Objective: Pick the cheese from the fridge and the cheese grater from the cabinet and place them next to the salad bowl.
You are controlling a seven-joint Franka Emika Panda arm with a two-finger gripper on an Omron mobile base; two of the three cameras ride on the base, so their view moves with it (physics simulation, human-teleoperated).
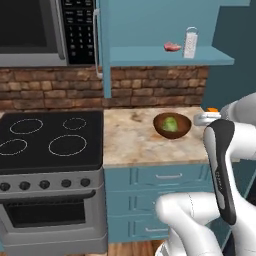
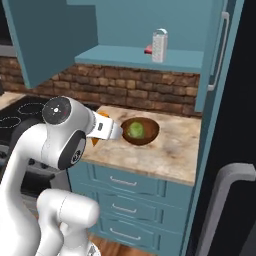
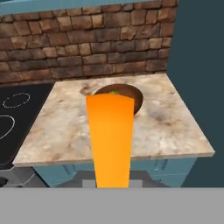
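Cheese (image 3: 110, 140) found clamped in the pincer (image 3: 111, 186), jaws drawn together on it; wedge rising long and narrow up the middle of the hand view, its long axis pointing straight at the salad bowl (image 3: 124, 94). In the right base view, an orange sliver of the wedge (image 2: 95, 139) visible under the white hand, held above the front left part of the desk (image 2: 170, 155). In the left base view, only an orange tip (image 1: 213, 109) seen at the hand, just right of the bowl (image 1: 172, 125).

Governing relation: bowl lying directly ahead of the pincer, beyond the wedge's far end, with bare marbled desk surface on both sides of it and in front. Wedge not yet resting on the desk, judged from the gap seen in the right base view. Placement spot judged to be the open patch just beside the bowl; a short advance and descent called for, stopping short of the rim.

Cheese grater (image 2: 159, 45) standing upright on the shelf of the open cabinet (image 2: 45, 35), above and behind the bowl, beside a pinkish lump (image 1: 172, 47). Grater untouched; that half of the task outstanding.

Risk noted: wedge's leading end striking the bowl rim if carried forward too far.
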